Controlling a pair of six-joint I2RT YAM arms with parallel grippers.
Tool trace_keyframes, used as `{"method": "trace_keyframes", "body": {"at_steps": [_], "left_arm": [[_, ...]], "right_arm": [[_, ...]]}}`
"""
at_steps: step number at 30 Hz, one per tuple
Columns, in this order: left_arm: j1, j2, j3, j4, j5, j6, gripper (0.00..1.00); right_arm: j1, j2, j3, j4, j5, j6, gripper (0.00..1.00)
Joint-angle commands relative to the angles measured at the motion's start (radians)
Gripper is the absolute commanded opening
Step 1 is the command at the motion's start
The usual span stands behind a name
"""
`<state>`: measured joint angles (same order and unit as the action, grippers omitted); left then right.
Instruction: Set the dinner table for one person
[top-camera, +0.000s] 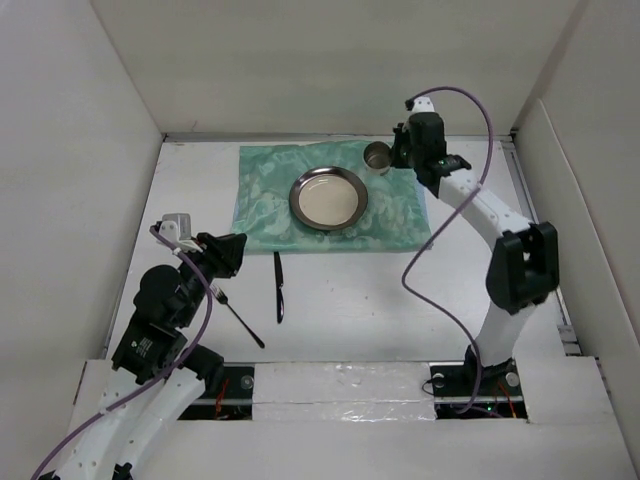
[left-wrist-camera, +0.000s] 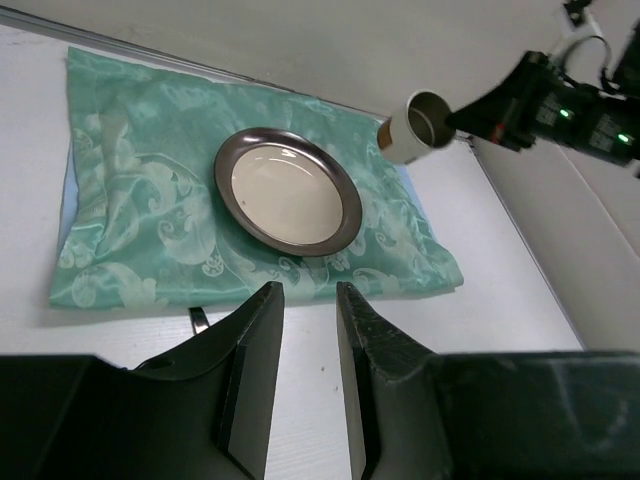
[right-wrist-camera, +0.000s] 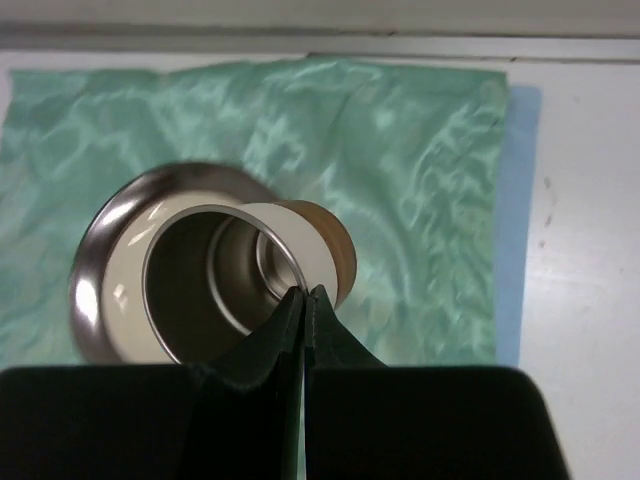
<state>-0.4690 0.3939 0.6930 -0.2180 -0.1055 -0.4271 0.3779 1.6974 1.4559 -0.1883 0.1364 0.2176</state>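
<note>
A silver-rimmed plate (top-camera: 328, 197) lies on the mint-green mat (top-camera: 265, 200) at the back of the white dinner table (top-camera: 350, 300). My right gripper (top-camera: 396, 157) is shut on the rim of a white, metal-lined cup (top-camera: 378, 157) and holds it tilted over the mat's far right corner. In the right wrist view the gripper (right-wrist-camera: 305, 293) pinches the cup (right-wrist-camera: 215, 275) wall, with the plate (right-wrist-camera: 100, 270) behind. My left gripper (top-camera: 238, 250) is open and empty over the table's left front; in its wrist view the gripper (left-wrist-camera: 308, 290) frames bare table below the plate (left-wrist-camera: 288, 190) and cup (left-wrist-camera: 418, 127).
A black knife (top-camera: 279, 287) lies on the table in front of the mat, and another black utensil (top-camera: 242, 322) lies slanted beside my left arm. White walls close the table on three sides. A purple cable loops off the right arm (top-camera: 420, 270).
</note>
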Motion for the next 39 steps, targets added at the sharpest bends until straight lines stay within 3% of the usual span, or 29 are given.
{"method": "trace_keyframes", "body": {"at_steps": [1, 10, 19, 23, 32, 36, 39], "left_arm": [[0.004, -0.023, -0.007, 0.051, 0.001, 0.011, 0.25], [0.004, -0.021, -0.003, 0.042, -0.005, 0.014, 0.25], [0.004, -0.015, -0.004, 0.049, -0.017, 0.016, 0.25], [0.004, -0.006, -0.001, 0.045, -0.016, 0.017, 0.25], [0.004, -0.003, -0.001, 0.042, -0.014, 0.016, 0.26], [0.004, -0.004, -0.004, 0.048, -0.013, 0.016, 0.25], [0.004, -0.001, -0.003, 0.046, -0.005, 0.016, 0.24]], "right_arm": [[-0.089, 0.163, 0.186, -0.009, -0.069, -0.029, 0.00], [-0.206, 0.522, 0.601, -0.141, -0.101, -0.004, 0.00], [-0.261, 0.634, 0.624, -0.083, -0.231, 0.077, 0.00], [-0.270, 0.610, 0.583, -0.066, -0.186, 0.114, 0.02], [-0.289, 0.509, 0.479, -0.043, -0.158, 0.108, 0.49], [-0.289, 0.397, 0.400, -0.022, -0.112, 0.082, 0.49], [-0.254, 0.225, 0.240, 0.067, -0.106, 0.072, 0.34]]}}
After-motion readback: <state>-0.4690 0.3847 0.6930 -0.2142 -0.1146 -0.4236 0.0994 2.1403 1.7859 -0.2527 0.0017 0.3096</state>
